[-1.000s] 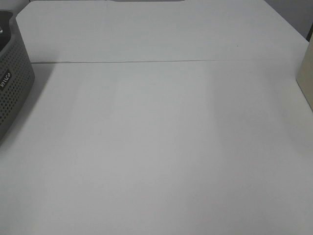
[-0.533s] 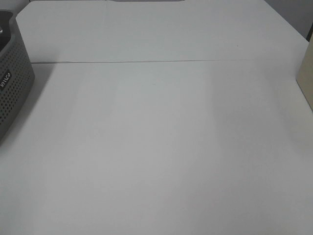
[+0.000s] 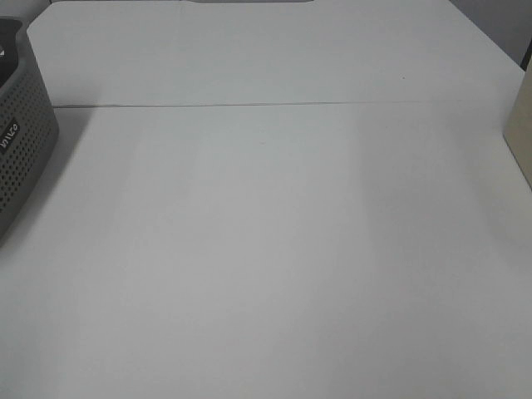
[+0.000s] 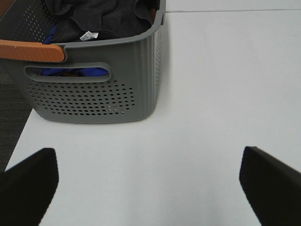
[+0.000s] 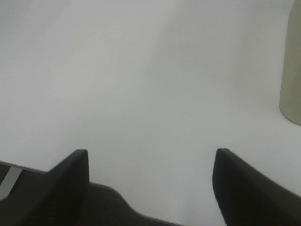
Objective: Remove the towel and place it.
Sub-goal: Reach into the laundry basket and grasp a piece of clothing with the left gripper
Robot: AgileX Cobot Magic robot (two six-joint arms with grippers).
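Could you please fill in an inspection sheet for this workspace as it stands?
Surface: white table, with a seam line across it.
Job's things: dark towel bunched in the grey perforated basket, not yet removed.
Clutter: blue cloth also in the basket; beige object at the table's right edge.
Grippers: left gripper and right gripper both open, holding nothing, over the table.
Cables: nothing seen.
Surroundings: dark floor beside the table.

Setting: bare test bench, lab or office type

Noted: plain white counter [image 3: 266, 249] joined along a straight seam [image 3: 249, 105]; grey perforated plastic basket [image 4: 94, 94] with orange handle [image 4: 30, 51] at its left edge; dark carpet-like flooring [image 4: 11, 108] beside it.
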